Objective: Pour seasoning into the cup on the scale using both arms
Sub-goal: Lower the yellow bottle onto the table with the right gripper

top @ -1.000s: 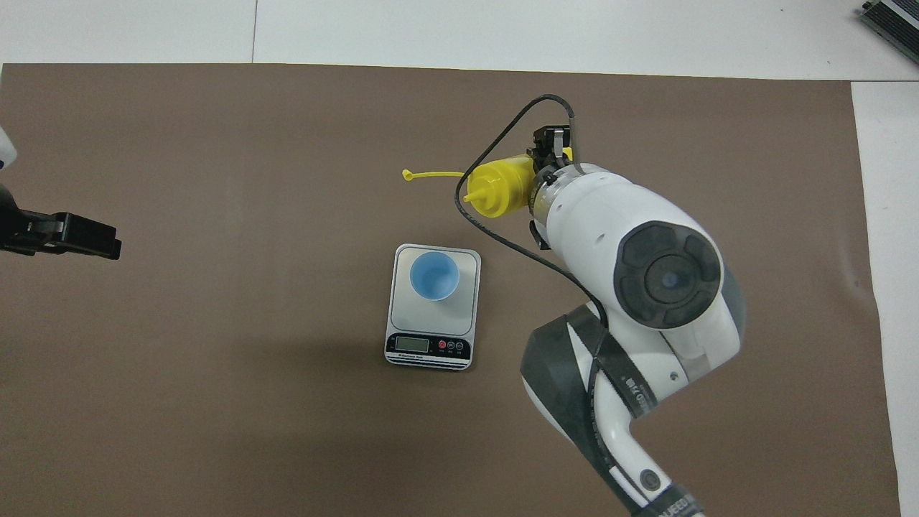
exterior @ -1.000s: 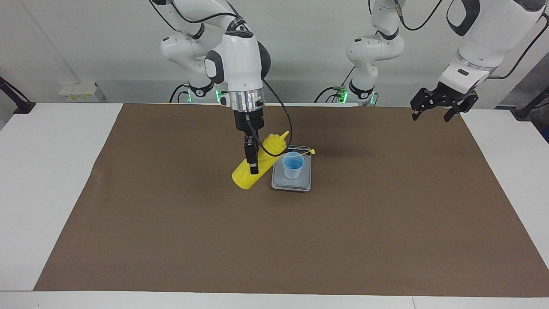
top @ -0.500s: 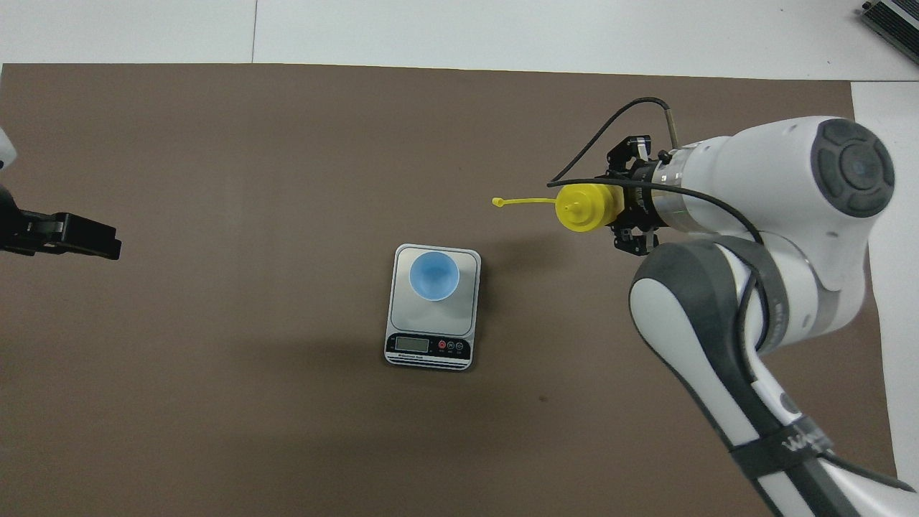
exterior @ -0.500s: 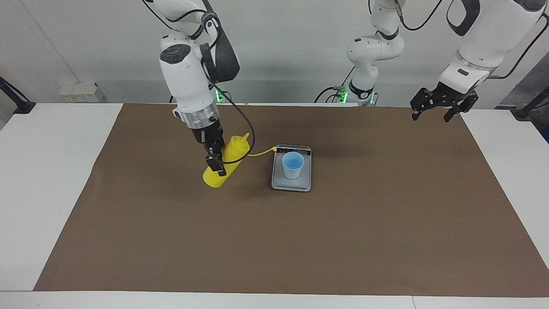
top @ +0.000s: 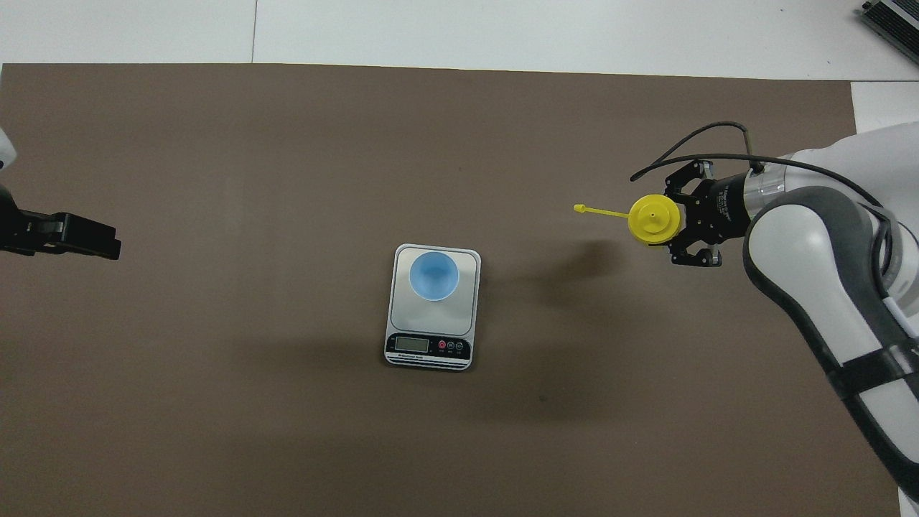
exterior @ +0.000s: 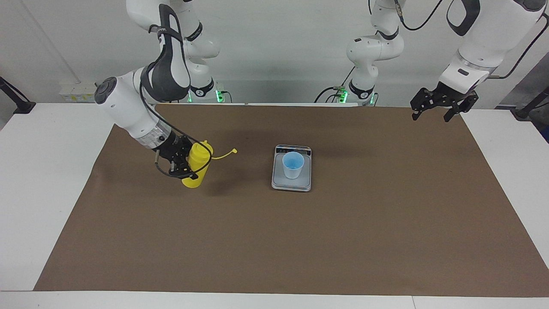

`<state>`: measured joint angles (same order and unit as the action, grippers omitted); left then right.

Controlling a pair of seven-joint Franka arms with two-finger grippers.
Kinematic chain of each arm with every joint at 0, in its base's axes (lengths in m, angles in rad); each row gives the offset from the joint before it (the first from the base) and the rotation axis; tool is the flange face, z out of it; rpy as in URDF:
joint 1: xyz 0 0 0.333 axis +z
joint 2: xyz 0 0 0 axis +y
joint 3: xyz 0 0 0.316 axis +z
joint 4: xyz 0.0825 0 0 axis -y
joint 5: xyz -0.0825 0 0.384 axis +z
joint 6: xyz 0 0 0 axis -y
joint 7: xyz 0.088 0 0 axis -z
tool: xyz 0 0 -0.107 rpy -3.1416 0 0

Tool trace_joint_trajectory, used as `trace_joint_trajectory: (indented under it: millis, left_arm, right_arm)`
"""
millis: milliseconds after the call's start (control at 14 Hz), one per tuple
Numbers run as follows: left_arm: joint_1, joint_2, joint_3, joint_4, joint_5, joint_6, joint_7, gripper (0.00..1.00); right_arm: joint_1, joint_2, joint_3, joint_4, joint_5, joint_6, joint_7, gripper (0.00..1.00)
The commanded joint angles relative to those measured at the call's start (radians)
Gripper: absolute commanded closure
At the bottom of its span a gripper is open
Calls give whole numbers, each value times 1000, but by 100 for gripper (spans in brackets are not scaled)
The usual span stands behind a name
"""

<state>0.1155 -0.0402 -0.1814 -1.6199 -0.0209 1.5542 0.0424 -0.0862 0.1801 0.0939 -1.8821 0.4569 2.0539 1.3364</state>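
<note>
My right gripper point(exterior: 185, 165) is shut on the seasoning point(exterior: 199, 161), a yellow squeeze bottle held nearly upright just over the mat, toward the right arm's end of the table. Whether its base rests on the mat I cannot tell. The overhead view looks straight down on the seasoning's nozzle point(top: 655, 219), with the right gripper point(top: 686, 222) beside it. Its tethered cap point(exterior: 233, 150) hangs out toward the scale. The light blue cup point(exterior: 293, 164) point(top: 434, 275) stands on the silver scale point(exterior: 279, 182) point(top: 467, 316) mid-table. My left gripper point(exterior: 444, 107) point(top: 64, 237) waits open over the mat's edge.
A brown mat point(exterior: 343, 240) covers most of the white table point(exterior: 43, 171). The scale's dark display strip point(top: 428, 346) faces the robots. Small white boxes point(exterior: 79, 92) sit by the wall at the right arm's end. A dark device point(top: 890, 21) lies off the mat's corner.
My right arm has swung the seasoning away from the cup toward its own end of the table, turning it from steeply tilted to nearly upright and lowering it. The left arm has not moved.
</note>
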Motion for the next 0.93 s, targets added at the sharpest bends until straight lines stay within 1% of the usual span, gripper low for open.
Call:
trace_joint_trajectory:
  millis: [0, 143, 286, 500, 571, 643, 714, 786, 857]
  left_arm:
    - [10, -30, -4, -32, 10, -2, 1, 0]
    - [10, -30, -4, -32, 10, -2, 1, 0]
    - [10, -30, -4, -32, 10, -2, 1, 0]
    - [10, -30, -4, -32, 10, -2, 1, 0]
    - [10, -30, -4, -32, 10, 0, 1, 0]
    - [10, -30, -3, -32, 10, -2, 1, 0]
    - [10, -30, -4, -32, 10, -2, 1, 0]
    - [10, -30, -4, -32, 10, -2, 1, 0]
    - [10, -30, -4, -32, 10, 0, 1, 0]
  right_arm:
    - [-84, 45, 13, 5, 72, -29, -69, 100]
    - [-113, 103, 13, 15, 81, -66, -144, 100]
    - [-141, 143, 13, 15, 120, -69, -208, 100]
    - [-171, 150, 10, -2, 131, -70, -275, 100]
    - [-170, 144, 7, -14, 123, -49, -282, 44]
    - [-170, 138, 7, -14, 112, -26, -283, 14]
    - [-170, 128, 6, -12, 111, -21, -281, 5]
    - [-171, 119, 6, -12, 98, -20, -279, 0]
    - [-171, 107, 4, -11, 59, -18, -281, 0]
